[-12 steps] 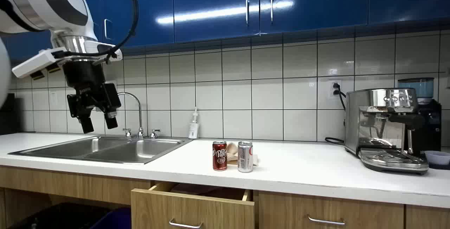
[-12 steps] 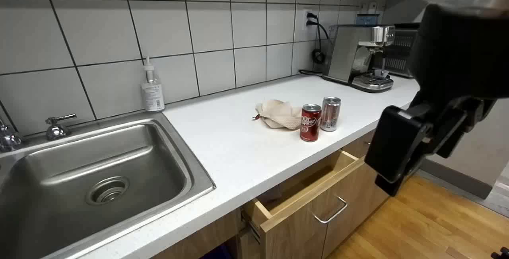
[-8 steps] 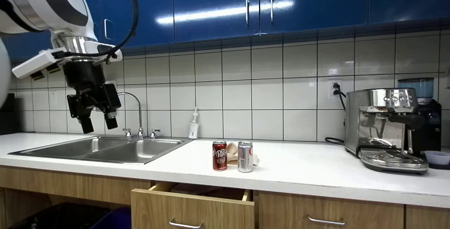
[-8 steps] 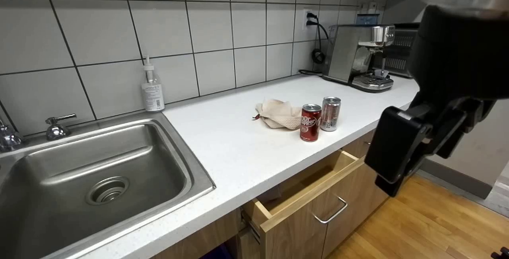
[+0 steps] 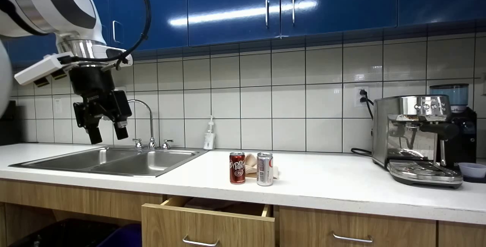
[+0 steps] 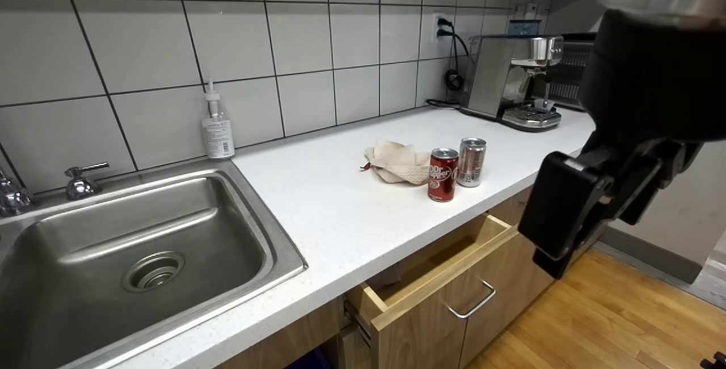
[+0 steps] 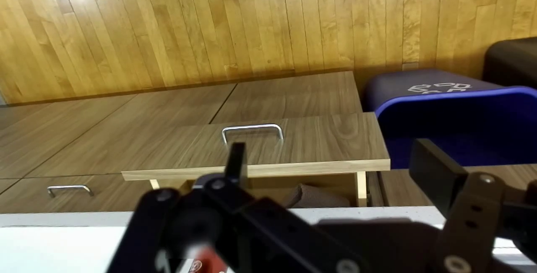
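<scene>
Plainly, the gripper (image 5: 108, 134) hangs spread, higher than the pulled-out drawer (image 5: 208, 225) (inside, perhaps, brown cloth (image 7: 322, 196))

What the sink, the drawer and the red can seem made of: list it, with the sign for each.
Sink: metal, likely stainless steel, satin finish; grey with soft, blurred highlights.
Drawer: wood-look, low sheen, with grain lines; whether solid wood, veneer or laminate, I cannot tell.
Red can: metal, probably aluminium, with a glossy printed coat; bare, shiny silver at the top.
</scene>
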Robot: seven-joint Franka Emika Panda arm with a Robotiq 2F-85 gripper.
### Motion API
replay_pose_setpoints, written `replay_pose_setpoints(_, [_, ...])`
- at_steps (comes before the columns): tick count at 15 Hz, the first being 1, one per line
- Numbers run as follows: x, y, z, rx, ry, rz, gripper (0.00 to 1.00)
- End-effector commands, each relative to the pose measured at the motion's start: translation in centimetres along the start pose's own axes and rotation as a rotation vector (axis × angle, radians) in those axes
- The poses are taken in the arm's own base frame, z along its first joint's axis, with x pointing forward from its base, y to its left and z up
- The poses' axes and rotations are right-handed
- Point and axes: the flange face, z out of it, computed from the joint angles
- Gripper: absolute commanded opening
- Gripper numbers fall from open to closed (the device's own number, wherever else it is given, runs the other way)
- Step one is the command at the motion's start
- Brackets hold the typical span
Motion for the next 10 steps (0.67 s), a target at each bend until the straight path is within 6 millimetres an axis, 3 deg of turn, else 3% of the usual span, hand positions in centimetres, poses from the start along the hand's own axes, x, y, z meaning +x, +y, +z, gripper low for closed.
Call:
replay_pose_setpoints(1, [0.7,-0.1,0.8,0.022,0.025,-0.039,1.0])
replay_pose_setpoints(10, [2.8,0.8,4.5,0.045,0.084,-0.074,1.0])
